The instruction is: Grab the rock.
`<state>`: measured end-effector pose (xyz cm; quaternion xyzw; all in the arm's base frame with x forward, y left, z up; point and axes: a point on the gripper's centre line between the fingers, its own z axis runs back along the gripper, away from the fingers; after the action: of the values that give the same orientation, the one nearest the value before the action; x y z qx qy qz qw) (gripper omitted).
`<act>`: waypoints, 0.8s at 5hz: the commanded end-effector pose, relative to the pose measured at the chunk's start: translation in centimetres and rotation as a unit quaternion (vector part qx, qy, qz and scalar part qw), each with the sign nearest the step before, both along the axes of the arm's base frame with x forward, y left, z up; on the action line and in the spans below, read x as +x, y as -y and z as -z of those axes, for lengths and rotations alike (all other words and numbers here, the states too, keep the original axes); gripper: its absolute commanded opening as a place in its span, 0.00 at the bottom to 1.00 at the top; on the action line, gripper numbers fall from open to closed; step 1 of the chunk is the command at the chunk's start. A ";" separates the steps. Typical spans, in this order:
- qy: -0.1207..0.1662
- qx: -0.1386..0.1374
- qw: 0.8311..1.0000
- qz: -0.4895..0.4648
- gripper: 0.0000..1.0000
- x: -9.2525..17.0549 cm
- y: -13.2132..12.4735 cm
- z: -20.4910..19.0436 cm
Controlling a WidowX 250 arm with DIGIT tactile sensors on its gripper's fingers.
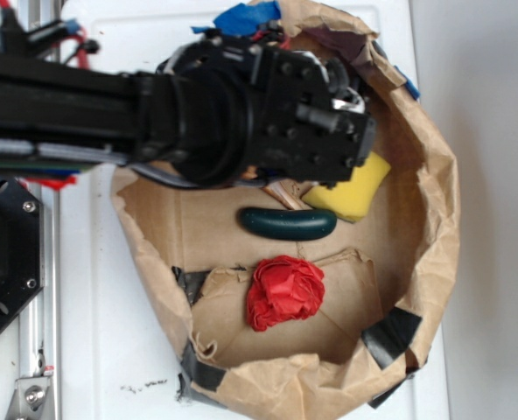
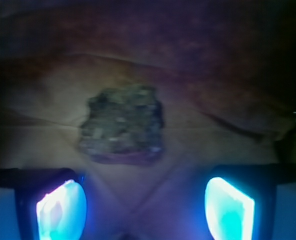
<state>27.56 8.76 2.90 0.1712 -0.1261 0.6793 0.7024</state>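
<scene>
The rock [image 2: 122,125] is a mottled grey-brown rough lump lying on brown paper in the wrist view, a little left of centre. My gripper [image 2: 145,210] is open, and its two glowing blue pads [image 2: 61,212] stand wide apart at the bottom of that view. The rock lies just beyond the fingertips and nothing is between them. In the exterior view the black arm and gripper head [image 1: 329,131] hang over the upper part of the paper bag [image 1: 434,219], and they hide the rock there.
Inside the bag lie a yellow sponge [image 1: 357,191], a dark green oblong piece [image 1: 287,223] and a crumpled red lump [image 1: 283,291]. The bag's crumpled walls ring this area. White table surface lies outside, with a metal rail [image 1: 33,289] at left.
</scene>
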 end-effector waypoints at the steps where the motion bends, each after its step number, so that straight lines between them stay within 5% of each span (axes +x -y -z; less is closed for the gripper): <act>1: 0.014 0.014 0.999 -0.037 1.00 0.2 -1.3 -0.3; 4: 0.013 0.018 0.999 -0.047 1.00 0.3 -1.1 -0.1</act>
<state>28.49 9.28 2.39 0.1876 -0.1315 0.6987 0.6777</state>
